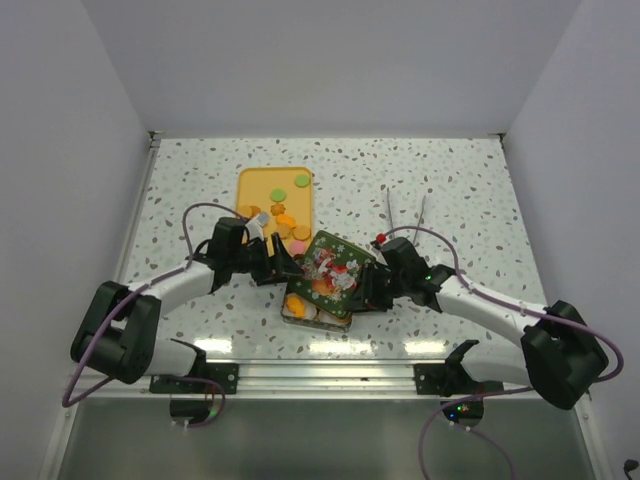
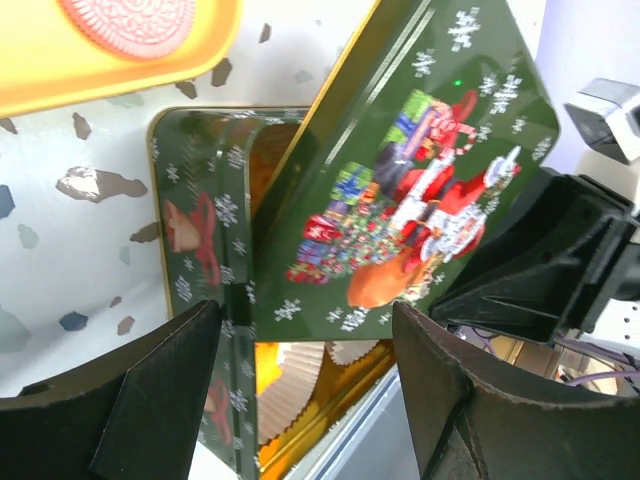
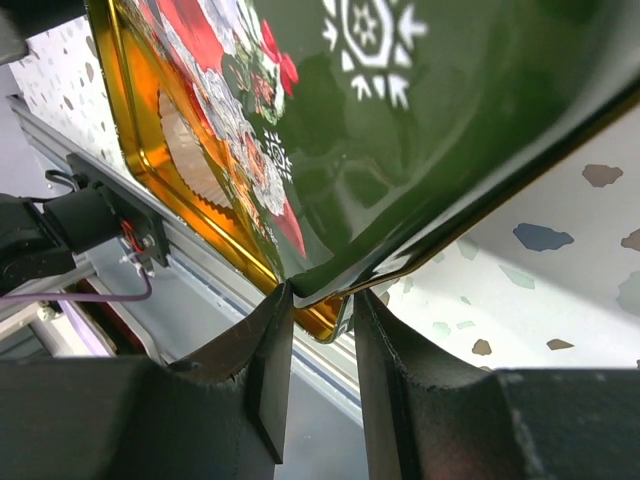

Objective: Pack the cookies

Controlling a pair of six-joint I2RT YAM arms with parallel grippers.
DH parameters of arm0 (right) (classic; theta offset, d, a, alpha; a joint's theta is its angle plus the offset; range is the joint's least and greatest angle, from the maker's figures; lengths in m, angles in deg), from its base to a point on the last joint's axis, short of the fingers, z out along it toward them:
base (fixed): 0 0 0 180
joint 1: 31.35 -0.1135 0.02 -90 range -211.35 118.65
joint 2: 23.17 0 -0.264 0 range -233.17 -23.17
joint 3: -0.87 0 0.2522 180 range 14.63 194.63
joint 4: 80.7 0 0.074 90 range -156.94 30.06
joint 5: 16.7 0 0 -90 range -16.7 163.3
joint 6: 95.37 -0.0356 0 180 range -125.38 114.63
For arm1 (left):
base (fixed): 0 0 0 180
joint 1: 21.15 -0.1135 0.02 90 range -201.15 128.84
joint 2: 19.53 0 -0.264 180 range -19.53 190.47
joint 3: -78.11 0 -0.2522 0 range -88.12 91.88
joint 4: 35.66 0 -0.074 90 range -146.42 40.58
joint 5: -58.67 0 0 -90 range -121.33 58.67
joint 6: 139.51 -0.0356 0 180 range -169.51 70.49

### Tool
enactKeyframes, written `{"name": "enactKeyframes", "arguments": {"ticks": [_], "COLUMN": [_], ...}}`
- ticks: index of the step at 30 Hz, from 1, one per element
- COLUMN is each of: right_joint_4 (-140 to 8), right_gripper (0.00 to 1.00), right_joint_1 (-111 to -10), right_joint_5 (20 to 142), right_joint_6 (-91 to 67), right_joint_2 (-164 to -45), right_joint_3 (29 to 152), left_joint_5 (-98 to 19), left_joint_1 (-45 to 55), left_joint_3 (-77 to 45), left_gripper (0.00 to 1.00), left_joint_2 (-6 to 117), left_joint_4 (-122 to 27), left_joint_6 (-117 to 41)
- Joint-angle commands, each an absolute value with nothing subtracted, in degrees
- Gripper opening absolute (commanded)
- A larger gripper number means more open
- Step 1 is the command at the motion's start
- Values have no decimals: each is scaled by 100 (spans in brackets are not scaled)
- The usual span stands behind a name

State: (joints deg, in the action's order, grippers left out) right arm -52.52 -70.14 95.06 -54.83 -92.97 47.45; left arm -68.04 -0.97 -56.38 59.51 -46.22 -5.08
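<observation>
Filling most of the top view, the speckled table (image 1: 450, 200) carries everything. The left arm (image 1: 170, 285) and the right arm (image 1: 480, 300) reach in from the near edge and meet at the near middle. There sits an open green Christmas tin (image 1: 298, 312), and its lid (image 1: 335, 265) hangs tilted over it, not seated.

The right gripper (image 3: 322, 300) is clamped on the lid's near right corner, with 1 finger on each side of the rim. The left gripper (image 2: 305, 325) hovers just left of the tin with its fingers spread wide, gripping nothing.

Just beyond the tin, toward the far left, lies a yellow tray (image 1: 258, 185). The cookies (image 1: 284, 222) lie on that tray. They are mostly orange, with 2 green ones toward its far end and 1 pink one (image 2: 128, 22) near its rim.

Inside the tin, white fluted paper cups (image 2: 300, 372) show under the lid. The orange glow beside them may be cookies or only reflection.
</observation>
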Motion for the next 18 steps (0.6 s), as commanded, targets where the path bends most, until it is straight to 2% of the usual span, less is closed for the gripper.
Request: {"name": "enactKeyframes", "arguments": {"ticks": [1, 8, 18], "right_joint_4": [-4927, -4892, -4664], "right_gripper": [31, 28, 29], "right_joint_1": [-7055, -7055, -7055], "right_joint_5": [9395, 9474, 9395], "right_joint_6": [-5266, -5231, -5090], "right_joint_2": [-9454, -9480, -9638], "right_joint_3": [4812, 4768, 4979], "left_joint_5": [-6764, -6332, -6842], "left_joint_1": [-85, -85, 133], "left_joint_3": [-5350, -4156, -2452], "left_gripper": [74, 77, 77], "left_joint_2": [5553, 5894, 7379], "left_joint_4": [-4914, -5584, -4371], "left_joint_6": [-477, -873, -293]}}
